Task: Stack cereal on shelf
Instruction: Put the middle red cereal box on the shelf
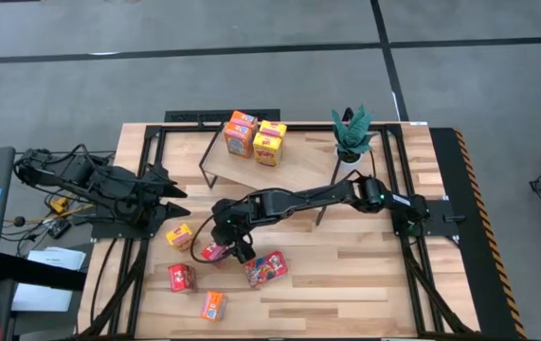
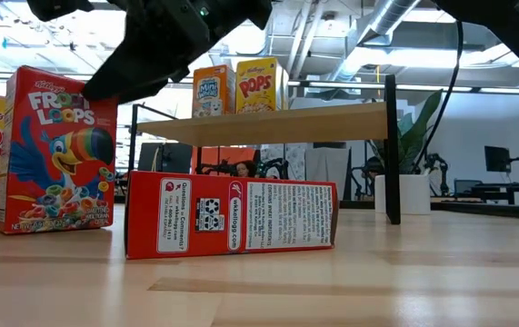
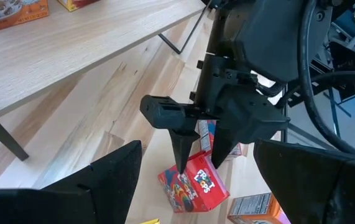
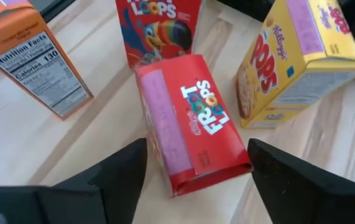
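The high view looked straight down over the whole table point(image 1: 365, 284), far enough to take in floor on three sides. The low view sat at tabletop height, close behind a red box point(image 2: 230, 216) lying on its side, facing level toward the shelf point(image 2: 277, 124) and the room. Both wrist views looked down from close above at one red box point(image 3: 193, 183) point(image 4: 193, 118), the left one from farther off.

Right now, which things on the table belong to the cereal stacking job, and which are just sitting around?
Part of the job:
- cereal boxes on the table
- boxes already on the shelf
- shelf
- right gripper, jaws open above a red box

Just sitting around:
- potted plant
- left gripper, waiting at the table's edge
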Motion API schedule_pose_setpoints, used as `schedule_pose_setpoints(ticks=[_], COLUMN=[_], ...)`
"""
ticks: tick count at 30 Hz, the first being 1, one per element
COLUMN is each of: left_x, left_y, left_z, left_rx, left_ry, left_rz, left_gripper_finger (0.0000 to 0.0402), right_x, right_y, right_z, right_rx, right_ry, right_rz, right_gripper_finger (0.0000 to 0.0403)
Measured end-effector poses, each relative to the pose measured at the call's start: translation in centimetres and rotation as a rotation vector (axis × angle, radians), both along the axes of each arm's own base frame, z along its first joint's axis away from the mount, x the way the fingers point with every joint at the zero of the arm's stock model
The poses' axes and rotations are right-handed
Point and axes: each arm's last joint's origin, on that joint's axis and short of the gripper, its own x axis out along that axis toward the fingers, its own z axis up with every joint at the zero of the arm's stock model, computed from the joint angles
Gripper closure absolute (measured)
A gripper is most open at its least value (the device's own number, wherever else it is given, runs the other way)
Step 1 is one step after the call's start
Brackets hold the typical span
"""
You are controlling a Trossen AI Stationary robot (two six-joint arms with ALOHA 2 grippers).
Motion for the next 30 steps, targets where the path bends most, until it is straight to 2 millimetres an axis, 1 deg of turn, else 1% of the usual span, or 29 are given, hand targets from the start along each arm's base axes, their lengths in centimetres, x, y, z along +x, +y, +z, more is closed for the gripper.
schedule_pose_setpoints(ticks=[14,18,22,26,28,30], left_x=[0.0,0.0,0.0,0.0,0.0,0.0], left_y=[0.0,0.0,0.0,0.0,0.0,0.0], left_z=[0.0,0.0,0.0,0.0,0.0,0.0], left_rx=[0.000,0.000,0.000,0.000,0.000,0.000], left_ry=[0.000,0.000,0.000,0.000,0.001,0.000], left_rz=[0.000,0.000,0.000,0.000,0.000,0.000], left_gripper_finger=[0.0101,0.0101,0.0101,0.0101,0.0101,0.0101], right_x=[-0.3,-0.3,-0.5,-1.0,-1.6,-2.1], right_y=[0.1,0.2,0.6,0.8,0.7,0.3], right_z=[-0.2,-0.3,-0.4,0.7,1.9,3.7], right_rx=[0.015,0.025,0.028,0.054,0.068,0.090], right_ry=[0.044,0.061,0.075,0.089,0.097,0.080], right_rz=[-0.016,-0.028,-0.025,-0.047,-0.063,-0.087], right_gripper_finger=[0.0155,0.0173,0.0194,0.0204,0.0205,0.0202])
